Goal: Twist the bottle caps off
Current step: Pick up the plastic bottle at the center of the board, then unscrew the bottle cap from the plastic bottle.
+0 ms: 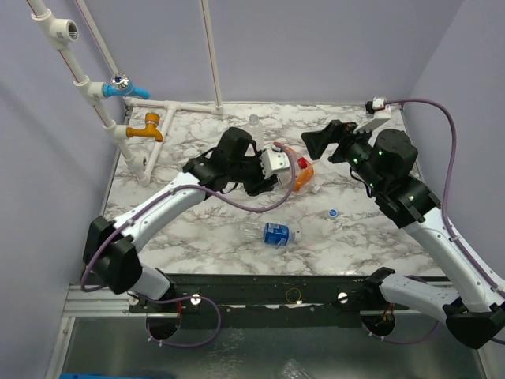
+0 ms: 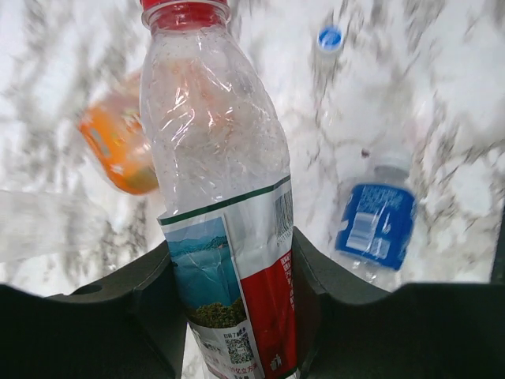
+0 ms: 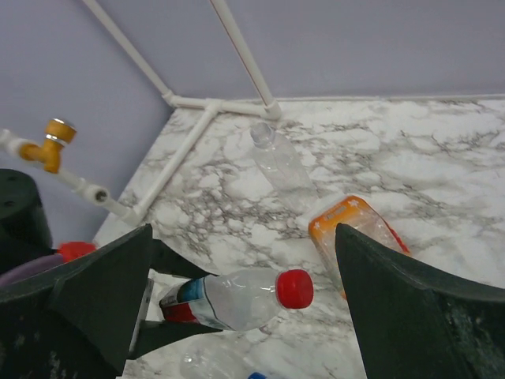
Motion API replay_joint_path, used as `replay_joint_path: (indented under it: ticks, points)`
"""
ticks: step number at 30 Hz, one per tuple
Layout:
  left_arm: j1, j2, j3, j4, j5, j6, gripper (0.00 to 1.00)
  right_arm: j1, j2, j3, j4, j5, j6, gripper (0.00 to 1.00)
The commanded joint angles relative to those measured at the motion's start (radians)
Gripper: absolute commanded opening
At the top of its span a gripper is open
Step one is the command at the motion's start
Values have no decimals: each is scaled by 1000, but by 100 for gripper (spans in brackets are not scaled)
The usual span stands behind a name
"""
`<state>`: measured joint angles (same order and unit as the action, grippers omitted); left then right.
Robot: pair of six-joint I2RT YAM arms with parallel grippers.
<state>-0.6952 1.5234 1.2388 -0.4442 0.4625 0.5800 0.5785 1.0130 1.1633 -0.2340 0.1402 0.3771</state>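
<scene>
Far left, along the edge of the marble table [image 1: 181,237], white pipes [image 1: 95,103] are noted, carrying a blue tap [image 1: 118,85] and a brass tap [image 1: 147,128]. The left gripper [image 1: 267,172] is reached out to mid-table and is clenched on the red-labelled bottle [image 1: 276,160]. In the left wrist view both fingers [image 2: 154,304] are seen pressed against the label, low on the body, with the clear upper body and the red cap [image 2: 185,11] standing out beyond the fingertips. From the right wrist the same bottle is seen near horizontal, cap pointed toward the right side. It is clear of the table. Its base is hidden behind the fingers and cut off at the frame edge. Just beside the cap the orange bottle [image 1: 303,178] is laid on its side, and its cap end cannot be made out. The plain bottle [image 1: 254,123] lies near the back edge, faint against the marble, its top unclear. Nearer the arms the blue-labelled bottle [image 1: 277,234] lies on its side, well apart from both grippers, its neck blurred. To its right a loose blue-and-white cap [image 1: 332,213] rests on the table. The right gripper [image 1: 323,142] is held above the table, right of the red cap, jaws spread wide with nothing between them.
</scene>
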Motion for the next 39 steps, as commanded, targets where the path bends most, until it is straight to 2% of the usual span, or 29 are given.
replay_joint_path:
  ticks: [1,9,20,23,25,28,29,34,35,36,37,38,39]
  points:
    - [-6,-204,81,-8,102,-172,29,-4,-19,95,-34,-128,53,100]
    - [-10,-399,59,135,105,-267,30,-3,26,223,8,-365,162,100]
    - [-12,-387,79,197,101,-348,30,-3,84,208,182,-497,267,99]
    - [-14,-371,89,206,107,-357,30,-3,93,197,202,-499,281,88]
    - [-19,-363,95,215,102,-370,30,-3,89,185,216,-490,290,75]
    - [-27,-358,103,232,92,-391,30,-3,89,180,225,-480,298,39]
    - [-31,-354,107,239,87,-401,30,-3,93,186,225,-489,295,36]
    - [-34,-335,139,256,64,-424,30,-4,98,186,224,-484,288,35]
    - [-34,-337,142,256,61,-429,32,-3,108,202,220,-491,270,33]
    - [-34,-338,142,254,61,-436,39,-3,121,220,206,-496,256,30]
    - [-35,-338,141,254,62,-451,53,-3,134,235,195,-503,246,25]
    - [-34,-338,140,252,69,-476,91,-3,142,243,193,-512,238,22]
    - [-34,-338,139,248,82,-493,99,-2,146,241,196,-520,231,18]
